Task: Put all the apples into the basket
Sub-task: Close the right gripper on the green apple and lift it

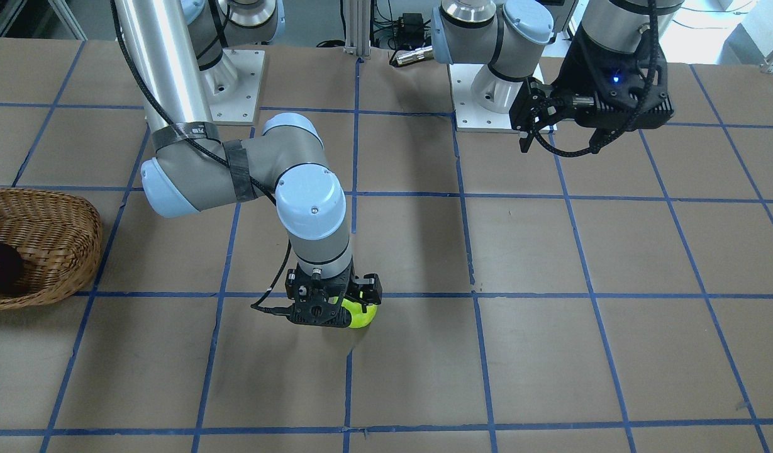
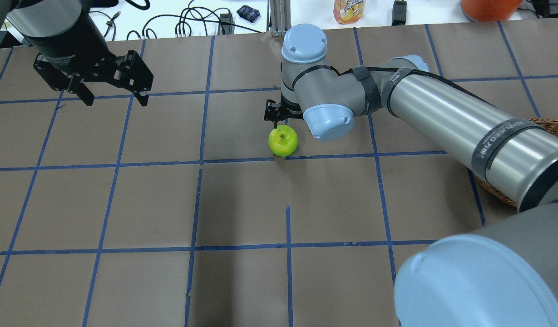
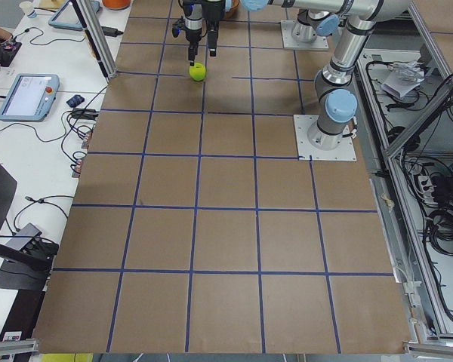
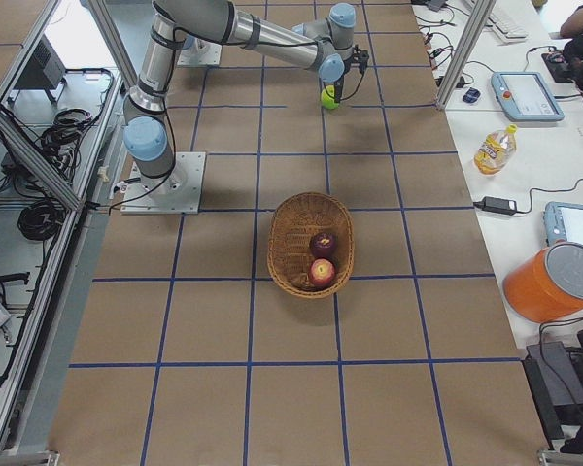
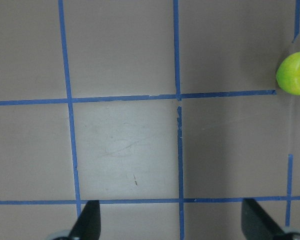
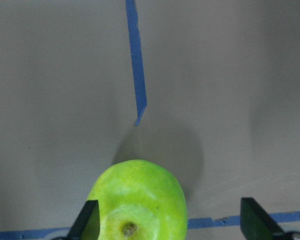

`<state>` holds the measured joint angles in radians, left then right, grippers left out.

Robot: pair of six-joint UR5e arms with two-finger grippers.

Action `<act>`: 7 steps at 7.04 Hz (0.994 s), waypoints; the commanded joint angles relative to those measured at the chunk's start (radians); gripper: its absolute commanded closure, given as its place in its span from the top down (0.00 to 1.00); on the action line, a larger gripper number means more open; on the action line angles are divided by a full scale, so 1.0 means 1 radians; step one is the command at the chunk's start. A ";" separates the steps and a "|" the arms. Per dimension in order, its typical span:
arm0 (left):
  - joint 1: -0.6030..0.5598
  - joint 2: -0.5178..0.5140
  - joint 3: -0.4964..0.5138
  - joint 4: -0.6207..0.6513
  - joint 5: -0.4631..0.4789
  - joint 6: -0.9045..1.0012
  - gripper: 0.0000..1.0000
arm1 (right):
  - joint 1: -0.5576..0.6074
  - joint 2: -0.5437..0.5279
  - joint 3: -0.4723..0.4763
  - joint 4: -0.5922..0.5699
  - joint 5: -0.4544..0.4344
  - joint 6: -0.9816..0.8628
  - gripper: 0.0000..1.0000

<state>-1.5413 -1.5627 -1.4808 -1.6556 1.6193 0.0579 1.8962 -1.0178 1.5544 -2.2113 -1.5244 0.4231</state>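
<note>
- The counter (image 1: 550, 251) is covered in brown paper and marked into squares by blue tape lines (image 1: 461, 195).
- The right arm (image 2: 442, 113) reaches far out over the middle of the counter, with its wrist pointing straight down.
- The left arm (image 2: 56, 27) hangs over its own side, well apart from everything else on the counter.
- The basket (image 4: 287, 243) sits on the counter on the robot's right side, well apart from where the right arm is working.
- The right end effector (image 6: 172, 222) has its fingers spread wide, one on either side of the green apple. One finger (image 6: 90, 222) is just beside the fruit and the other stands clear of it. Nothing is clamped.
- The left end effector (image 2: 114, 97) is spread wide too. It holds nothing, and only bare paper and tape show between its fingertips.
- The green apple (image 2: 283, 141) rests on the counter near the middle, stem dimple up, at the edge of a tape line. It is outside the basket and far from it.
- The red apple (image 4: 322, 272) lies inside the basket, towards one end.
- The maroon apple (image 4: 322, 243) lies inside the basket as well, just beside the red one.
</note>
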 commanded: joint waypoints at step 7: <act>0.007 0.000 0.016 0.002 -0.002 -0.017 1.00 | 0.030 0.062 -0.002 -0.044 -0.007 -0.033 0.61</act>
<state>-1.5363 -1.5631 -1.4689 -1.6537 1.6197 0.0448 1.9292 -0.9499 1.5613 -2.2679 -1.5334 0.4103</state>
